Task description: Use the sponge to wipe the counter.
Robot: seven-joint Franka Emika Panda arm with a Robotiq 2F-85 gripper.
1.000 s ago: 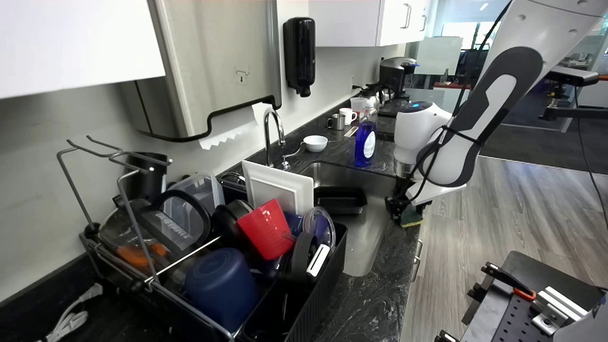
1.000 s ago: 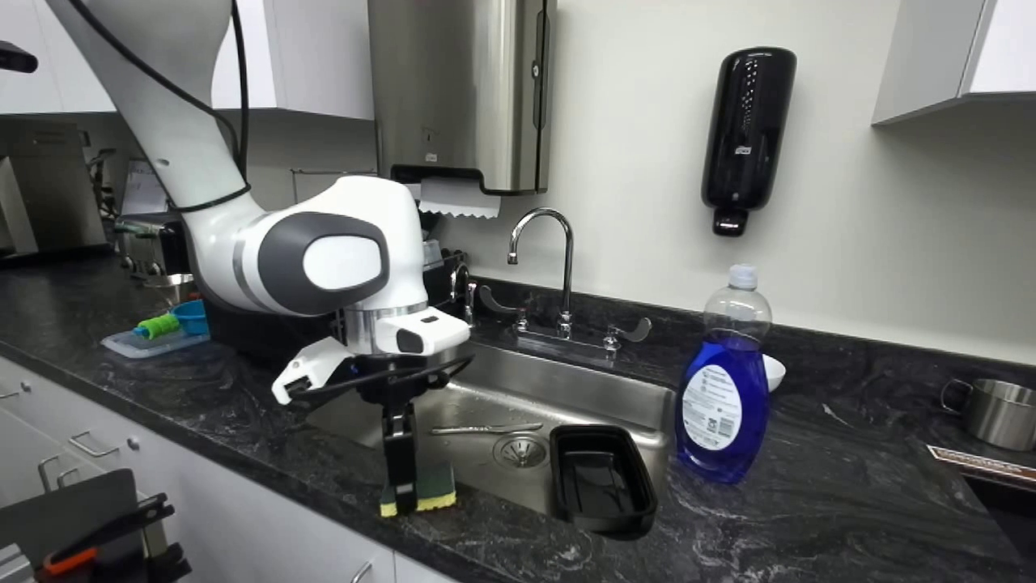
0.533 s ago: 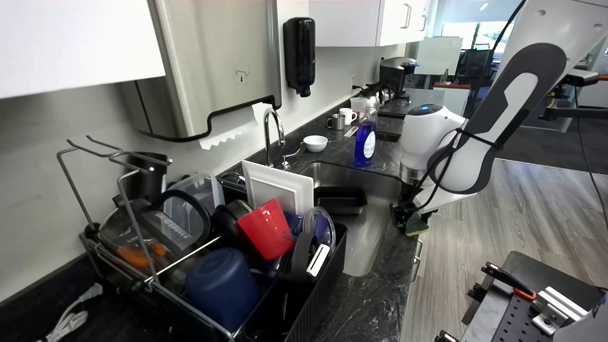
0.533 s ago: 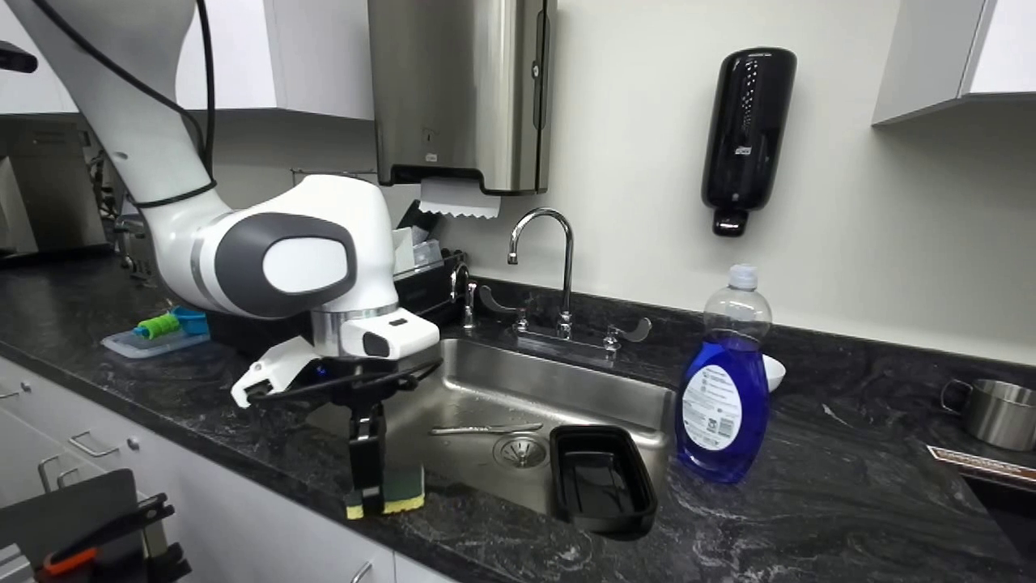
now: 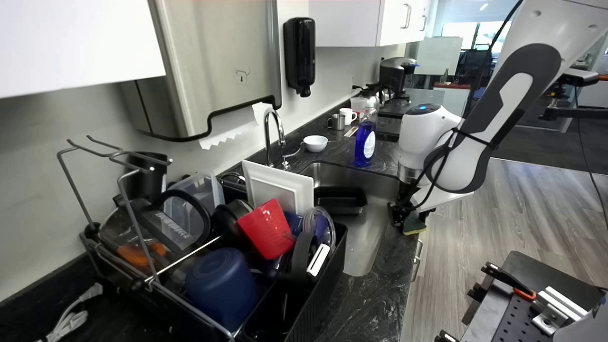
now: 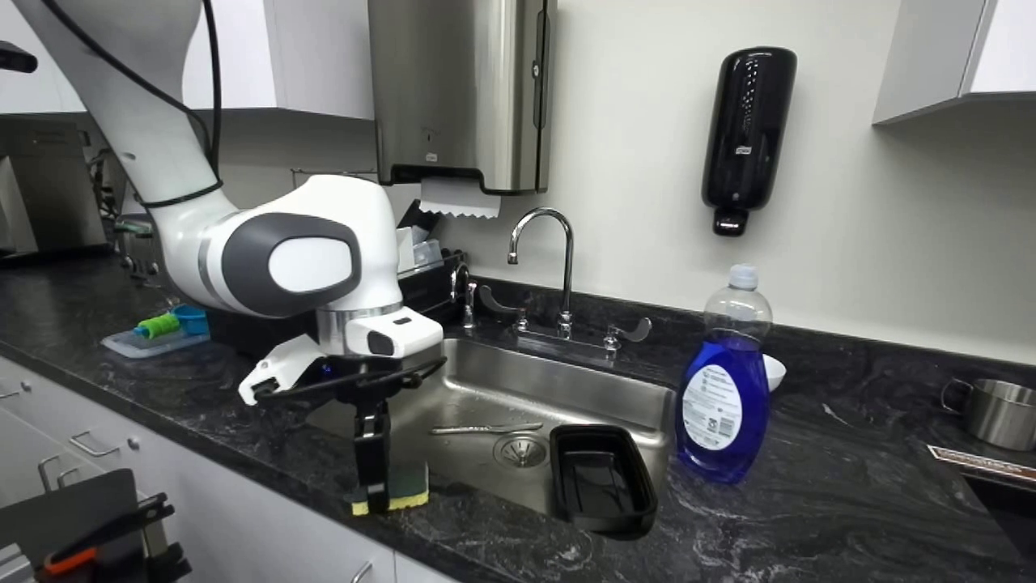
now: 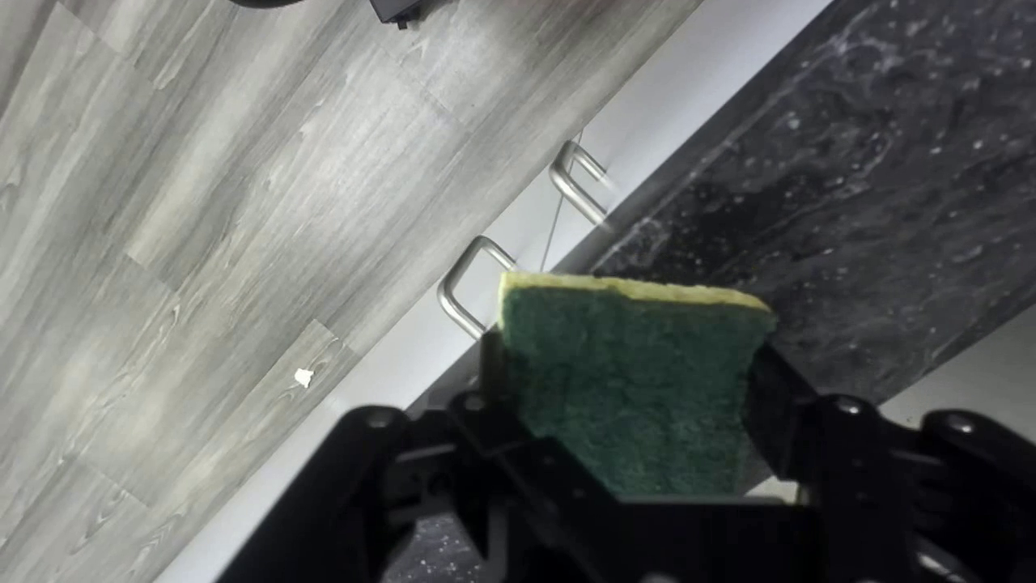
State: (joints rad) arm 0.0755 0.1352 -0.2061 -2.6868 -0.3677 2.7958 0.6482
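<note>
1. Glossy black marbled counter (image 6: pixel 793 518) crosses the lower half of an exterior view, brushed-steel sink (image 6: pixel 558 376) cut into it; grey wood-look floor (image 7: pixel 202 202) fills the wrist view's upper left.
2. Over the last second, same exterior frame: sponge (image 6: pixel 410 486) slid left, then nudged slightly back right. It's now at the front strip between sink and counter edge, lower left of centre.
3. Gripper (image 7: pixel 627 376) is clamped on the sponge, fingers (image 6: pixel 376 495) squeezing it from both sides.
4. Our read: wiping under way along the front edge, probably just reversing stroke. We can't tell whether foam presses the counter or skims just above.
5. Sponge: soft rectangular block, rough dark-green scouring face, thin yellow foam layer lowermost. We can't tell how flat it lies, so even contact is a guess.
6. Counter: hard, polished, grey-veined; should let foam glide. Risk as we judge it: drifting outward takes the sponge off the edge.
7. Nearby shapes: curved clear bottle (image 6: pixel 724 389), blue liquid, white oval label, right of the sink; shiny black rectangular tray (image 6: pixel 603 470) at the sink's right end.
</note>
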